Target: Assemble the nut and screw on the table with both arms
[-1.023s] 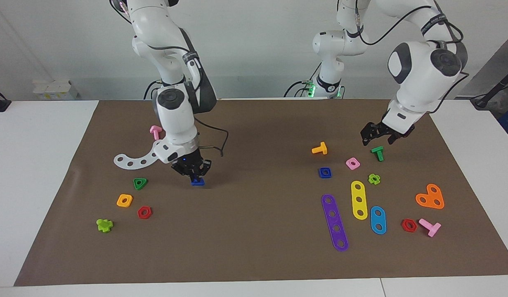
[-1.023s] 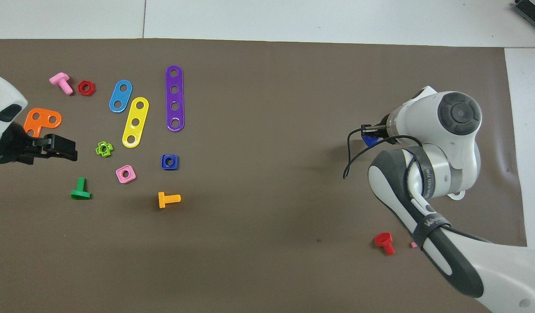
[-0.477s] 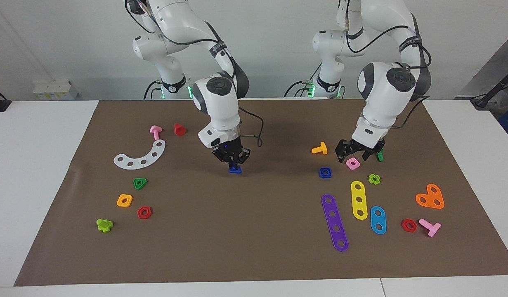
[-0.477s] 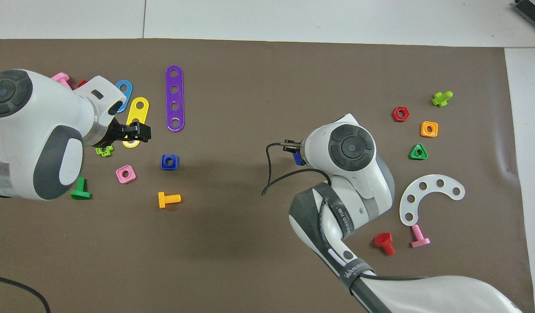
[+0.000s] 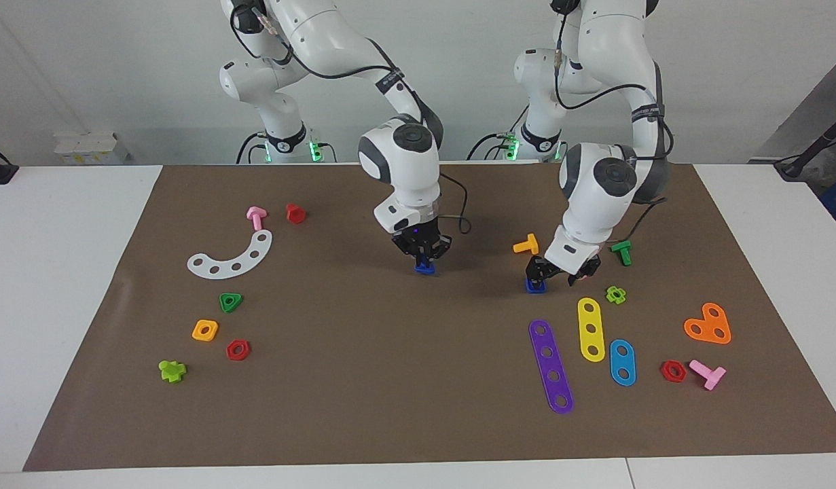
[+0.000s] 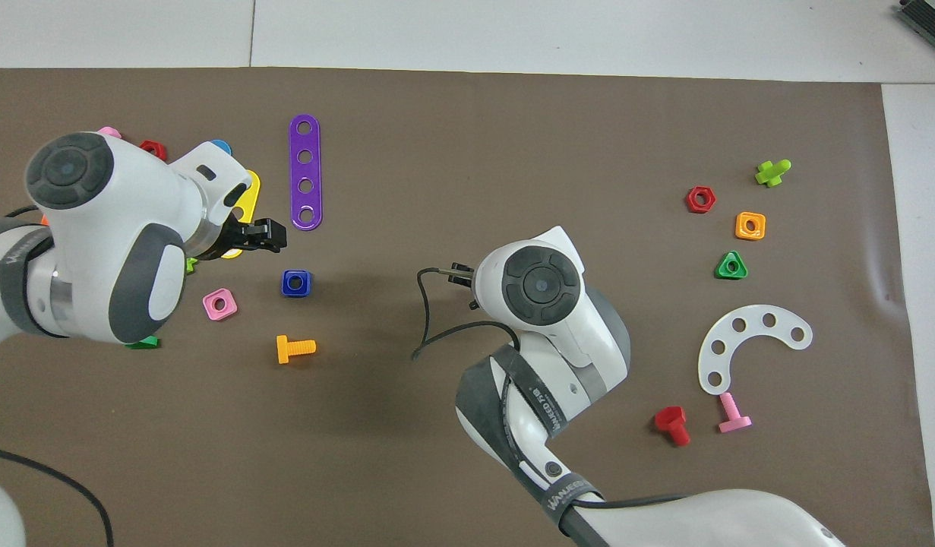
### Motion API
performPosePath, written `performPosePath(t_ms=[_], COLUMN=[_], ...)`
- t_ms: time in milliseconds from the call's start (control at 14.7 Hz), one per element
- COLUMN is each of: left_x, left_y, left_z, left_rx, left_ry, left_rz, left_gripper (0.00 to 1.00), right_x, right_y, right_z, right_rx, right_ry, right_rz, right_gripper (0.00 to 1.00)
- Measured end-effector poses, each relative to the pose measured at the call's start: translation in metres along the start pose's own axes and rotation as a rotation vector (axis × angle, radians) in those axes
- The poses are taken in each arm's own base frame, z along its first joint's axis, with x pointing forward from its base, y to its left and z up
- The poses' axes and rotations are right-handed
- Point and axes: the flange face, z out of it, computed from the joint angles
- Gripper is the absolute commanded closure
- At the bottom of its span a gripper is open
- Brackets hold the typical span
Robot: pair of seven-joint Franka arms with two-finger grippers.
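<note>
The dark-blue square nut (image 5: pixel 535 286) lies on the brown mat (image 5: pixel 390 380) toward the left arm's end; it also shows in the overhead view (image 6: pixel 295 282). My left gripper (image 5: pixel 560 270) is open and hangs low near the nut and the pink nut beside it, with one finger (image 5: pixel 534 268) close to the blue nut. My right gripper (image 5: pixel 423 255) is shut on the dark-blue screw (image 5: pixel 424 267), head down, a little above the middle of the mat. In the overhead view the right arm's wrist (image 6: pixel 539 285) hides the screw.
An orange bolt (image 5: pixel 526 244), green bolt (image 5: pixel 621 252), pink square nut (image 6: pixel 219 304), light-green nut (image 5: pixel 616 294) and purple (image 5: pixel 551 367) and yellow (image 5: pixel 591 329) strips lie around the blue nut. A white curved strip (image 5: pixel 231 257) and more nuts lie toward the right arm's end.
My right gripper carried the screw from the right arm's end to over the mat's middle. My left gripper swung in from the mat's edge and came down near the blue nut.
</note>
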Motion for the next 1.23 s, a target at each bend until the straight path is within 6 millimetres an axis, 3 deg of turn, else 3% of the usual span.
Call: performPosePath(t_ms=[68, 205, 273, 341, 614, 818, 955, 1227], left_x=[-0.001, -0.004, -0.006, -0.010, -0.022, -0.022, -0.022, -0.023], left_y=[0.002, 0.001, 0.000, 0.000, -0.001, -0.001, -0.001, 0.002], left_z=[0.006, 0.016, 0.022, 0.029, 0.046, 0.045, 0.045, 0.046], left_rx=[0.001, 0.001, 0.000, 0.000, 0.003, 0.003, 0.003, 0.003], left_ry=[-0.004, -0.001, 0.005, 0.009, -0.002, -0.001, -0.002, -0.003], left_rz=[0.002, 0.003, 0.005, 0.012, 0.051, 0.079, 0.102, 0.145], left_gripper=[0.16, 0.18, 0.19, 0.19, 0.21, 0.24, 0.27, 0.29], right_x=[-0.001, 0.004, 0.006, 0.008, 0.023, 0.053, 0.077, 0.119], right_y=[-0.004, -0.004, -0.002, -0.001, 0.007, 0.028, 0.055, 0.137], right_z=[0.002, 0.003, 0.002, 0.002, -0.003, -0.035, -0.062, -0.106], right_rx=[-0.004, -0.013, -0.016, -0.019, -0.015, 0.013, 0.018, 0.009], right_ry=[0.001, 0.002, 0.002, 0.002, 0.012, 0.046, 0.067, 0.104], right_rz=[-0.002, 0.002, 0.006, 0.009, 0.033, 0.078, 0.061, 0.012], right_gripper=[1.00, 0.34, 0.18, 0.09, 0.02, 0.01, 0.01, 0.01])
